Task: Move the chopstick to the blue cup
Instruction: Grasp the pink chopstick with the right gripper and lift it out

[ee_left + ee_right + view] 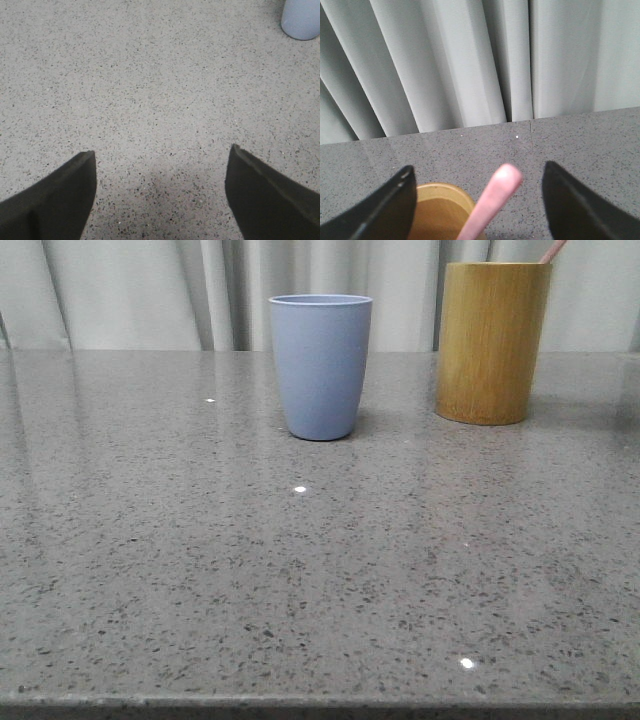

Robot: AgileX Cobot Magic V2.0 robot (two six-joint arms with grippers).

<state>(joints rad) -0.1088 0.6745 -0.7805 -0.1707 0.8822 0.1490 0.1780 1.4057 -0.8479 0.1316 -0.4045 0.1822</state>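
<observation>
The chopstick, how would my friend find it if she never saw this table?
Look at the speckled grey table with curtains behind it. The yellow-brown wooden cup stands beside the blue cup. The chopstick leans out of the wooden cup's top: a thin pink stick, the only pink thing there.

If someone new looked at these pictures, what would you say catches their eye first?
Probably the blue cup standing upright mid-table, with the taller wooden cup to its right near the curtain. Next, the pink chopstick poking out of the wooden cup, its tip between the open fingers of the right gripper. The left gripper hangs open over bare table.
</observation>
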